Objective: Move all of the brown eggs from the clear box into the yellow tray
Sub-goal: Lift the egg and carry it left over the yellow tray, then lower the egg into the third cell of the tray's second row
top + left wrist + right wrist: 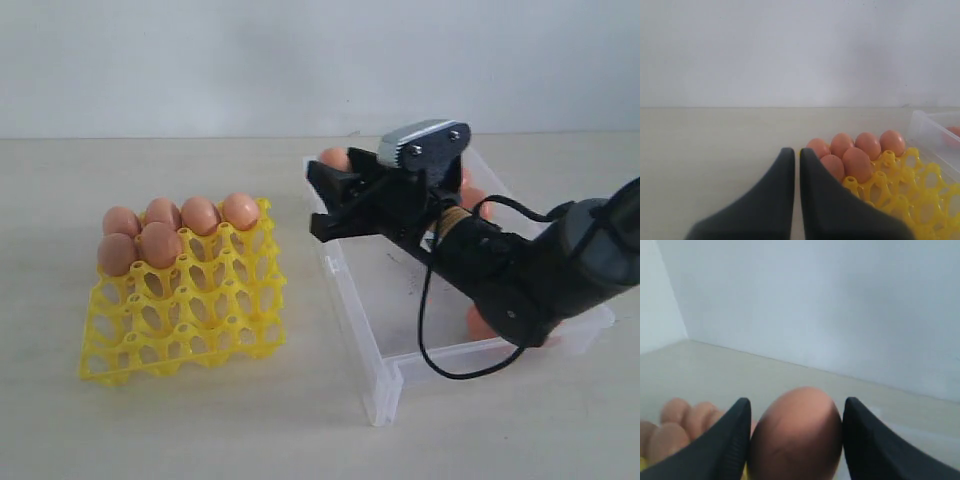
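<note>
Right hand (797, 407) holds a brown egg (795, 445); arm (520, 270) half-hides the clear box (385, 305)

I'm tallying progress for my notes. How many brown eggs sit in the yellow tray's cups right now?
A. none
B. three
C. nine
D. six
D: the yellow tray holds six brown eggs, four in its back row and two in the next. A seventh egg is gripped in the right pincer, not yet placed.
</note>
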`<state>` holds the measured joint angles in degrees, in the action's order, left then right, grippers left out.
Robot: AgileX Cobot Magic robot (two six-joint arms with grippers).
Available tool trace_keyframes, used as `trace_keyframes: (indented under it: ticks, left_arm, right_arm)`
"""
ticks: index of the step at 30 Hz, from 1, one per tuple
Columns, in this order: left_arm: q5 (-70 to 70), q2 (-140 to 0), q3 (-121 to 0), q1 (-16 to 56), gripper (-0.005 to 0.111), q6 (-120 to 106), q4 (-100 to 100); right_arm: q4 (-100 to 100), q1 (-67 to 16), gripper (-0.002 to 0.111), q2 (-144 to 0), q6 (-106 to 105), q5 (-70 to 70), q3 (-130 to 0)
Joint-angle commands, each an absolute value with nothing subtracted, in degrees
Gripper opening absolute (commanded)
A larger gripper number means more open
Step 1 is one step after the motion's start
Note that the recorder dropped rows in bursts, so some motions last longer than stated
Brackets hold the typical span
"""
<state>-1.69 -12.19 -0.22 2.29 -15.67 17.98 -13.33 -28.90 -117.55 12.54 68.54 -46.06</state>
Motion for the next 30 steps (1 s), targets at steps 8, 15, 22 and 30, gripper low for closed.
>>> trace_keyframes:
  ticks: [8, 15, 22, 30]
  left_arm:
    - [-2.45, -12.37, 0.00, 2.58, 0.004, -15.97, 18.28]
    - [-2.45, -12.37, 0.00, 2.58, 0.004, -15.97, 18.28]
    - [-2.45, -12.37, 0.00, 2.58, 0.004, -15.97, 18.28]
    - [-2.45, -12.37, 0.00, 2.58, 0.004, -15.97, 18.28]
  right_arm:
    - [-16.42, -39.32, 0.000, -125.23, 13.59, 55.30, -64.82]
    - [-21.99, -40.16, 0.000, -132.01, 13.59, 54.53, -71.53]
    - [-24.09, -40.51, 0.000, -133.21, 13.74, 51.16, -72.15]
    - [-25.41, -40.51, 0.000, -133.21, 13.60, 50.40, -72.15]
